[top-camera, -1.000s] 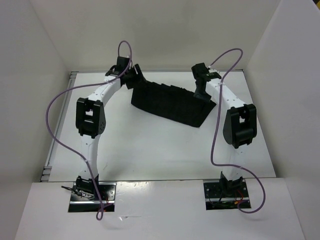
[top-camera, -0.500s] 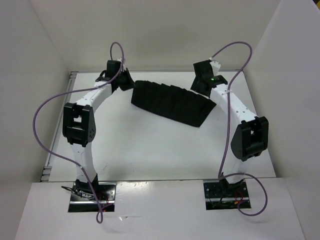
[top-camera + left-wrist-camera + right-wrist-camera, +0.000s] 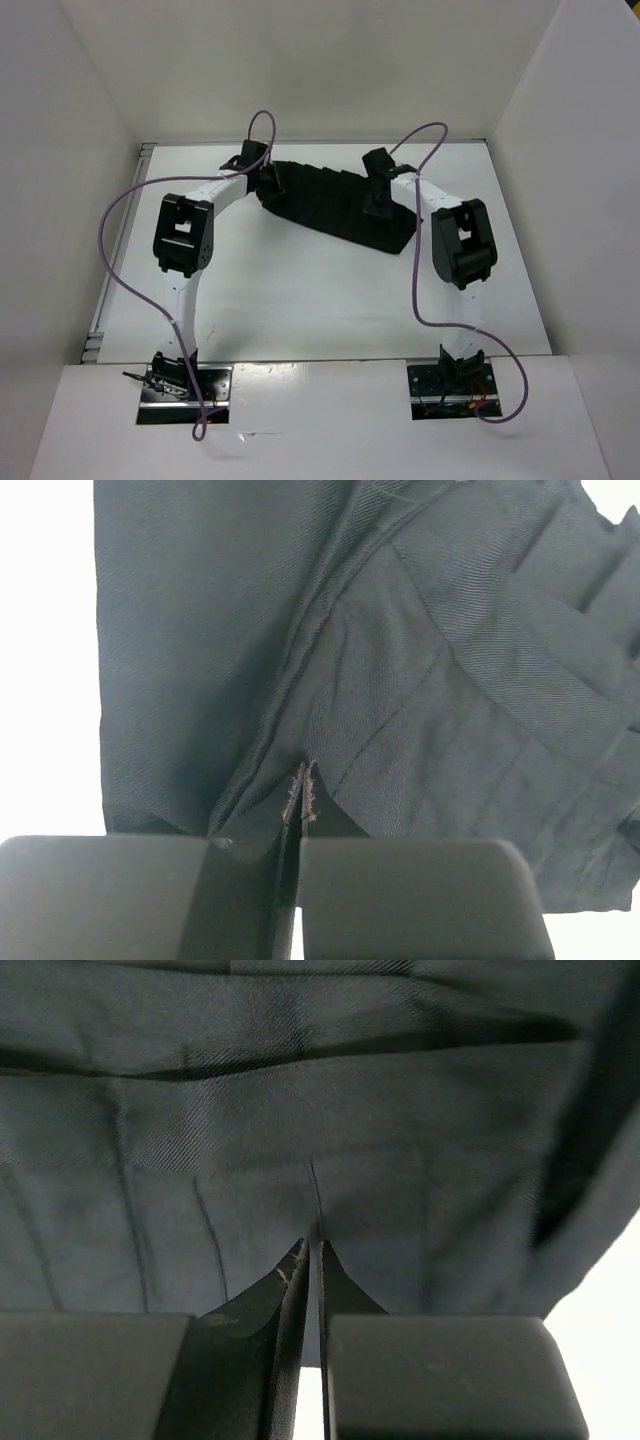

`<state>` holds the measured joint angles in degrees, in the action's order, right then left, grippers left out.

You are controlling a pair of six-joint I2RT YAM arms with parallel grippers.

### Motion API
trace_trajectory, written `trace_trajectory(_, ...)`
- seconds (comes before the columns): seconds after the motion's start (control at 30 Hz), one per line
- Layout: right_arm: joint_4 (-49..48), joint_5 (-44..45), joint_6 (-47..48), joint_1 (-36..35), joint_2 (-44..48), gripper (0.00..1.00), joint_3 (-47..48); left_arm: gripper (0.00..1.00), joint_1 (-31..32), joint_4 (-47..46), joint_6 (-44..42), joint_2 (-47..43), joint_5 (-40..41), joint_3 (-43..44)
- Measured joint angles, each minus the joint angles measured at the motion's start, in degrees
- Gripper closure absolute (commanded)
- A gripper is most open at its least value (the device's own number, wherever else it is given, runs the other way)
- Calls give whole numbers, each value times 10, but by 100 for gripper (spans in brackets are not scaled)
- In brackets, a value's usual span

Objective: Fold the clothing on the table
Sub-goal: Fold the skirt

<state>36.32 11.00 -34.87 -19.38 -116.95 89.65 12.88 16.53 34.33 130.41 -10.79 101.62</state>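
Note:
The black pleated clothing [image 3: 330, 205] lies spread across the far middle of the white table [image 3: 300, 290]. My left gripper [image 3: 268, 183] is down on its left end. In the left wrist view this gripper [image 3: 303, 775] is shut, and a ridge of the clothing [image 3: 450, 680] puckers into its tips. My right gripper [image 3: 379, 205] rests on the right part of the garment. In the right wrist view its jaws [image 3: 313, 1245] stand almost together, with a crease of the clothing [image 3: 300, 1110] drawn to the tips.
White walls [image 3: 90, 120] close in the table on three sides. Purple cables [image 3: 110, 250] loop off both arms. The arm bases [image 3: 185, 385] sit at the near edge. Bare table shows left of the garment [image 3: 50, 630].
Both arms swung inward and down onto the garment. Both grippers closed from open, the left at the left end and the right on the right part.

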Motion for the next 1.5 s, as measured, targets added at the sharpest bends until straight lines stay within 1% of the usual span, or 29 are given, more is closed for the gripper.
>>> trace_trajectory(0.17,12,-8,-2,-2,-50,89,19,100,4,10,4,-2,39,-16)
trace_trajectory(0.27,15,-5,-3,-2,-50,83,20,100,8,-9,8,-24,51,-60)
trace_trajectory(0.3,14,-5,-2,-2,-49,74,19,100,10,-15,8,-39,57,-85)
trace_trajectory(0.4,14,1,-4,-1,-33,63,-1,100,24,-5,9,-85,76,-146)
trace_trajectory(0.43,13,3,-4,0,-24,54,-14,100,31,3,8,-97,82,-159)
trace_trajectory(0.5,20,8,-4,1,-2,48,-40,100,45,13,8,-116,92,-182)
trace_trajectory(0.53,24,9,-2,1,11,42,-52,100,51,16,8,-124,95,-193)
trace_trajectory(0.63,35,9,6,4,45,34,-77,100,63,23,13,-148,99,-225)
trace_trajectory(0.73,44,7,24,10,71,29,-84,100,65,30,20,-155,100,-233)
trace_trajectory(0.87,47,8,57,41,92,27,-84,100,64,49,20,-151,101,-220)
trace_trajectory(1.13,36,-5,117,156,82,27,-82,100,64,64,20,-151,108,-216)
trace_trajectory(1.27,17,-54,136,179,53,27,-82,100,63,67,20,-151,108,-215)
trace_trajectory(1.5,-36,-158,165,183,44,27,-108,100,62,68,20,-151,108,-215)
